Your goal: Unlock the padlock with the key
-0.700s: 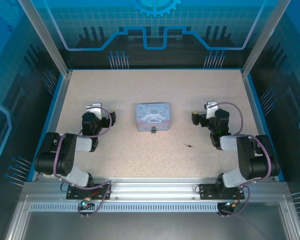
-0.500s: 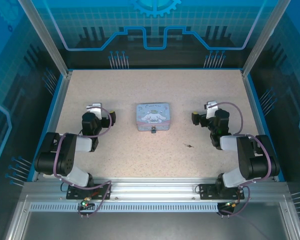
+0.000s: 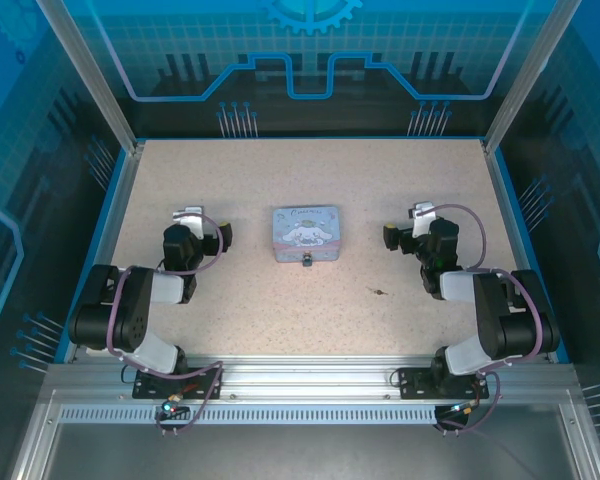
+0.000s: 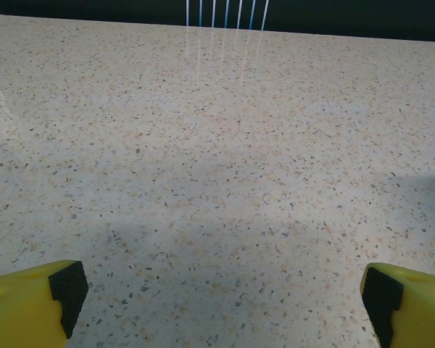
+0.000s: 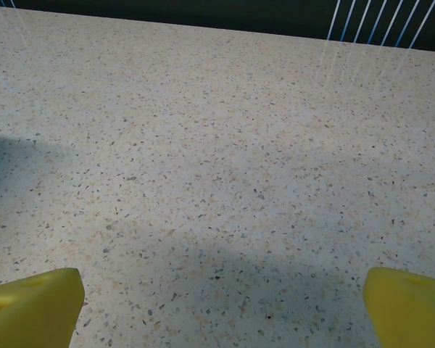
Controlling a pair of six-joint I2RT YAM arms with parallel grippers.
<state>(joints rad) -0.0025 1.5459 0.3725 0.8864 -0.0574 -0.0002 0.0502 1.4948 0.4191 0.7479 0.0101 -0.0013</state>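
Speckled table (image 3: 230, 300) | padlock (image 3: 306, 262) — tiny, dark | key (image 3: 378, 292) — thin brown sliver

The table (image 3: 230, 300) is sandy with little dark specks. A pale blue cartoon tin (image 3: 305, 232) lies on it, between the left gripper (image 4: 221, 290) and the right gripper (image 5: 221, 297). The tiny padlock (image 3: 306, 262) sits at the tin's near edge. The thin key (image 3: 378, 292) lies apart, nearer the right gripper.
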